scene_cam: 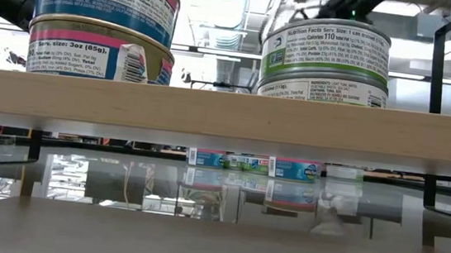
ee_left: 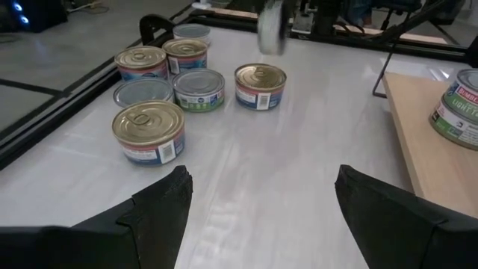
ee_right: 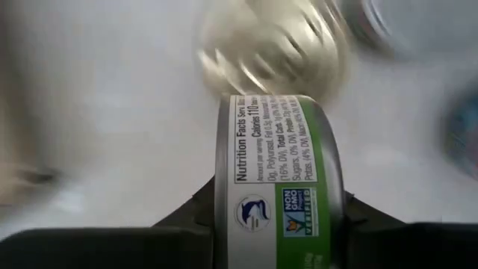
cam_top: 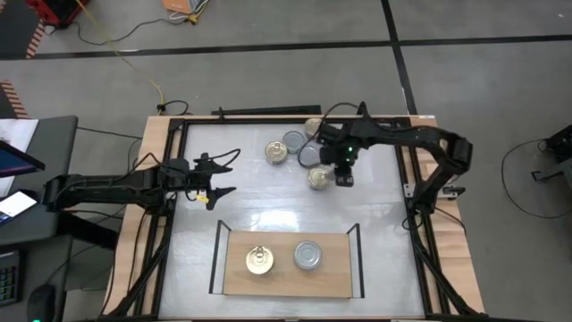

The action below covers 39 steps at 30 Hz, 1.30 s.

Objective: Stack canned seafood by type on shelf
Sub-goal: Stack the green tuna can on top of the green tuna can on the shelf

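- The right gripper (cam_top: 344, 176) holds a green-label can (ee_right: 280, 198) between its fingers, above the loose cans (cam_top: 295, 148) at the table's far side.
- The left gripper (cam_top: 219, 182) waits wide open over the white tabletop (cam_top: 268, 201).
- The shelf (cam_top: 286, 279) carries a gold-lid stack (cam_top: 260, 260) and a silver-lid stack (cam_top: 308, 256).

You have shiny metal tins (ee_left: 149, 131) with glossy printed paper labels, gold lids or silver-grey ones. The shelf (cam_top: 286, 277) is pale matt wood with thin black metal uprights. Your white surface (ee_left: 299, 149) is smooth and glossy, mirroring the cans.
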Tool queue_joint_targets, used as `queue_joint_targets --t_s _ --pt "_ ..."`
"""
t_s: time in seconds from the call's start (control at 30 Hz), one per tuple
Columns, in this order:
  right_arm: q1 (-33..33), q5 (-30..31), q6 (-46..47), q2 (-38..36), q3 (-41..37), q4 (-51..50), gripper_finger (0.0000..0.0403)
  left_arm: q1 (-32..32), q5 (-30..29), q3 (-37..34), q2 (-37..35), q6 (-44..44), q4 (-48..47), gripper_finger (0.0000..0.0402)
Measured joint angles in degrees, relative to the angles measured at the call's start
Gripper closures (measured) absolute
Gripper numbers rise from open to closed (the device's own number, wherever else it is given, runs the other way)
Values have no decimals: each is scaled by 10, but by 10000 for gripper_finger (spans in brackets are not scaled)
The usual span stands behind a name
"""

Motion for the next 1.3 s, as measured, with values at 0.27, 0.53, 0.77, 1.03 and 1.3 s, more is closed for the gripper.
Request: queue_joint_targets --t_s 0.27,0.53,0.77,1.03,1.3 --pt "19 -287 184 -5 55 112 240 0 1 0 0 -19 -1 84" --pt "121 -362 303 -5 54 154 255 0 3 0 0 -43 -6 84" --pt "231 -353 410 9 53 239 234 0 4 0 0 -53 -2 84" --pt "291 -351 466 47 54 308 255 0 2 0 0 -61 7 84" --pt "296 -382 495 100 54 314 224 0 1 0 0 -43 16 84"
